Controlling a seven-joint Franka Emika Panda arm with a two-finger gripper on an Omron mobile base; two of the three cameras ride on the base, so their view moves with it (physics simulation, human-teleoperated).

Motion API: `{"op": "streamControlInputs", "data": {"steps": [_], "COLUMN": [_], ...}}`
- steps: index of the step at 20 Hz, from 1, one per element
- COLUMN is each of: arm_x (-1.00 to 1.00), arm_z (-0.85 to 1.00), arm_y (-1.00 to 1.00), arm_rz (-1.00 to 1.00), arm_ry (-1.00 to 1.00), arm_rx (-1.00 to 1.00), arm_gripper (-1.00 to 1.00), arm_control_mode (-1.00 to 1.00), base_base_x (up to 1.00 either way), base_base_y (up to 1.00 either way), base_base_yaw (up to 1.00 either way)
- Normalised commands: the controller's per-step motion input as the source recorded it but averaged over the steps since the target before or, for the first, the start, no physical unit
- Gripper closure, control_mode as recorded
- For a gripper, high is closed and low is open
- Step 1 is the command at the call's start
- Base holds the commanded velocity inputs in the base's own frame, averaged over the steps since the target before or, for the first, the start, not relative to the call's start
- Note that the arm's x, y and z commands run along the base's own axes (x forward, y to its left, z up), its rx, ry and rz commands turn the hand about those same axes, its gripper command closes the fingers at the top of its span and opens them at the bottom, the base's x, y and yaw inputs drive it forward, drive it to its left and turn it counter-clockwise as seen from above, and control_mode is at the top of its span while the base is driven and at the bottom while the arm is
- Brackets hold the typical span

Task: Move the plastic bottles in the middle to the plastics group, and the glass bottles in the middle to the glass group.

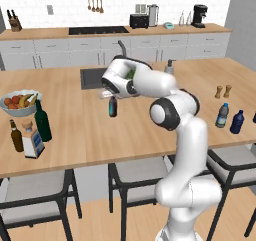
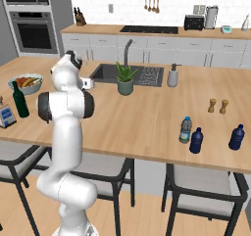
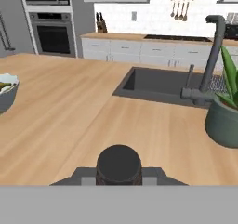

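Up above the middle of the wooden bench (image 1: pixel 75 130), the tool (image 1: pixel 112 96) holds the slim dark bottle (image 1: pixel 113 107) by its top, near the sink (image 1: pixel 92 78) at the far edge.

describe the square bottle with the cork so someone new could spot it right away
Start at the long wooden island counter and go to the white bowl of fruit at one end. In front of it stand three bottles close together. The squat square clear bottle with a tan cork stopper is the one with flat sides and a white-blue label, unlike the tall dark green wine bottle and the plain brown beer bottle.
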Motion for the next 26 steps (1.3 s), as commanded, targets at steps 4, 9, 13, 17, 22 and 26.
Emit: {"op": "streamControlInputs", "data": {"steps": [4, 9, 13, 17, 22, 26], "arm_x": [0.20, 0.14, -0.01, -0.01, -0.06, -0.05], "arm_z": [0.01, 0.27, 0.68, 0.74, 0.58, 0.17], "arm_y": [0.73, 0.82, 0.62, 0.78, 0.90, 0.68], "arm_rz": [0.49, 0.42, 0.15, 0.08, 0.05, 0.12], "arm_ry": [0.04, 0.05, 0.07, 0.15, 0.09, 0.00], "arm_rx": [0.00, 0.00, -0.05, -0.13, -0.18, -0.16], "arm_gripper": [1.00, 1.00, 1.00, 1.00, 1.00, 1.00], "arm_control_mode": [-1.00, -1.00, -1.00, -1.00, -1.00, -1.00], "base_base_x": [0.00, 0.00, 0.00, 0.00, 0.00, 0.00], "base_base_y": [0.00, 0.00, 0.00, 0.00, 0.00, 0.00], "base_base_yaw": [0.00, 0.00, 0.00, 0.00, 0.00, 0.00]}}
